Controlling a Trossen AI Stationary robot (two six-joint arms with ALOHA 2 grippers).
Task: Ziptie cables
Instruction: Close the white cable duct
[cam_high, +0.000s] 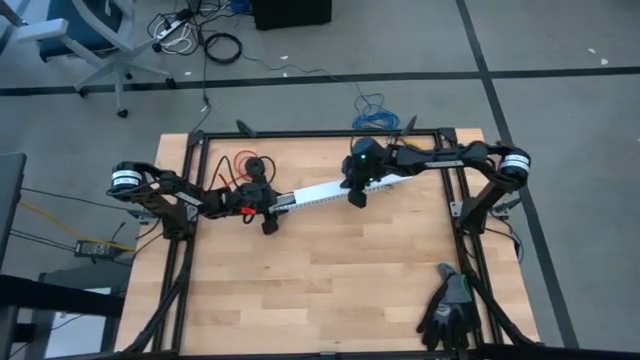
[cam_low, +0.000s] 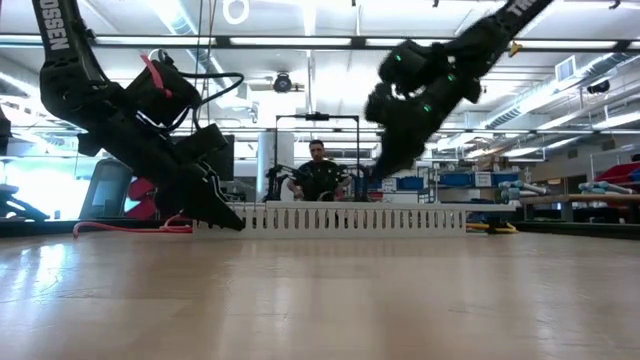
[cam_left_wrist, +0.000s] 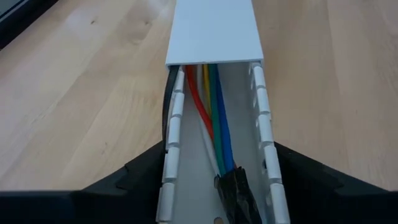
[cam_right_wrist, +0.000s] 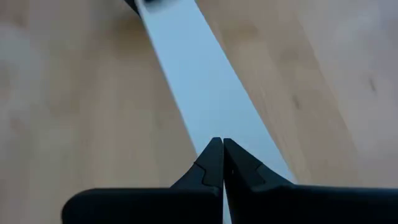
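A white plastic channel (cam_high: 320, 192) lies flat on the wooden table, slanting from left to far right. A white lid (cam_left_wrist: 214, 31) covers most of it. At its uncovered left end the cables (cam_left_wrist: 214, 124) lie inside: red, yellow, green, blue and white wires, ending in a black wrap (cam_left_wrist: 236, 193). A thin dark strip (cam_left_wrist: 168, 102) runs along one slotted wall. My left gripper (cam_left_wrist: 221, 149) straddles this end. My right gripper (cam_right_wrist: 218, 142) is shut, its tips over the lid (cam_right_wrist: 199, 74) near the channel's middle (cam_high: 357, 198). My left gripper has the channel's uncovered left end between its two fingers (cam_left_wrist: 146, 174), one on the outer side of each slotted wall (cam_left_wrist: 273, 155). The fingers come slanting down from the table's left and lie along the channel, which rests flat on the table. My right gripper points its shut fingertips down at the lid; I cannot tell whether they touch it.
A loose coil of red wire lies just beyond the left gripper. Black gloves (cam_high: 450, 305) lie at the table's near right corner. Dark frame rails (cam_high: 190, 200) run along the table's sides. A person (cam_low: 318, 170) sits beyond the far edge. Bare wood lies nearer.
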